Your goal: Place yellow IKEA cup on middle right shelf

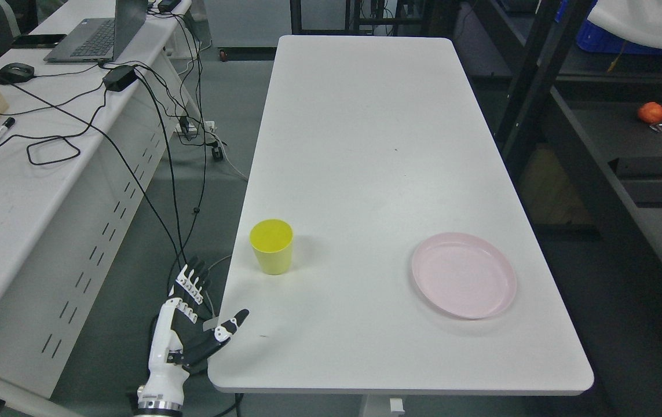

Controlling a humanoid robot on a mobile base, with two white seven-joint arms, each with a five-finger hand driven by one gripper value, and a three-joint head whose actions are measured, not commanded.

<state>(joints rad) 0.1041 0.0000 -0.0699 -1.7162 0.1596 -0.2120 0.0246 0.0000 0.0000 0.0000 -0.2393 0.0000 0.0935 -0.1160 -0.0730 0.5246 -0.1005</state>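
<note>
A yellow cup (272, 245) stands upright near the left edge of the white table (365, 145), its mouth facing up. My left hand (206, 298) hovers low beside the table's front left corner, below and left of the cup and apart from it. Its fingers are spread and hold nothing, with the thumb (223, 334) reaching over the table edge. A dark shelf unit (597, 145) stands to the right of the table. The right arm does not show.
A pink plate (464, 282) lies on the table's front right part. A desk (24, 174) at the left carries a laptop (102, 35), a mouse, a marker and cables that hang into the gap. An orange object (658, 112) lies on the shelf.
</note>
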